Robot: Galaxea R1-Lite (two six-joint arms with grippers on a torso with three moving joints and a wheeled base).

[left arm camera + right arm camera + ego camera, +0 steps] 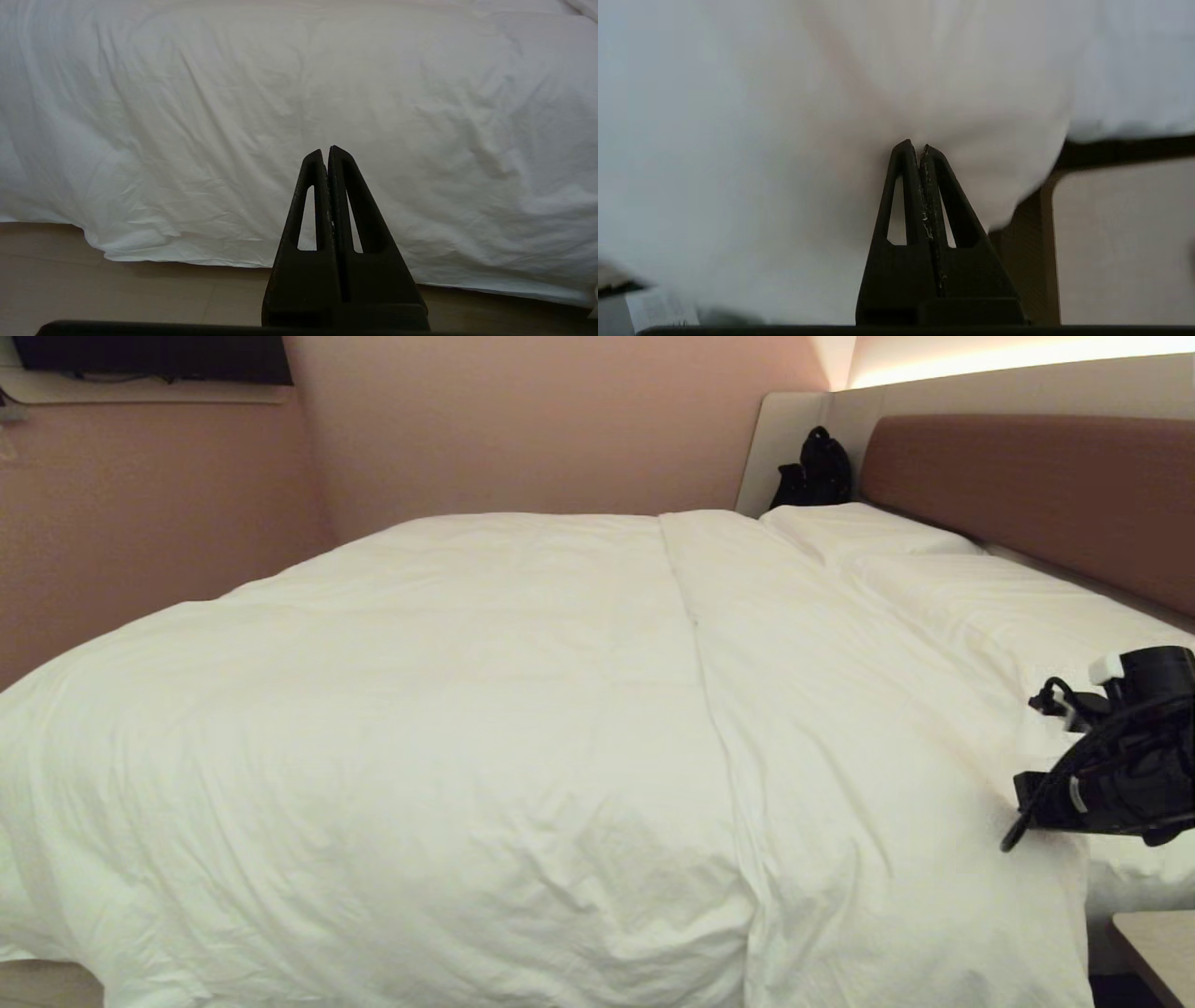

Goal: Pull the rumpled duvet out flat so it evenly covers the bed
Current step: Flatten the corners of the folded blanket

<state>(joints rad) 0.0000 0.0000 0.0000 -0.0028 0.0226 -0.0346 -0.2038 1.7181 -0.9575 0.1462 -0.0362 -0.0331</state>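
Pink-walled rm; duvet (448, 728) flat over bed (1027, 504); L & R jaws closed, empty.

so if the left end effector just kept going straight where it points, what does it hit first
Most likely the duvet: the shut left end effector points at the white side that hangs down toward the floor, with nothing between. How far off it is cannot be judged.

Two white pillows (868, 537) lie side by side at about two o'clock. Just beyond them, at one o'clock, a black bag (814, 469) leans in the corner. A dark wall-mounted screen (154, 358) hangs at eleven o'clock on the pink wall (523, 420). A pale bedside surface (1158, 952) shows at four o'clock. Beige floor (140, 294) runs below.
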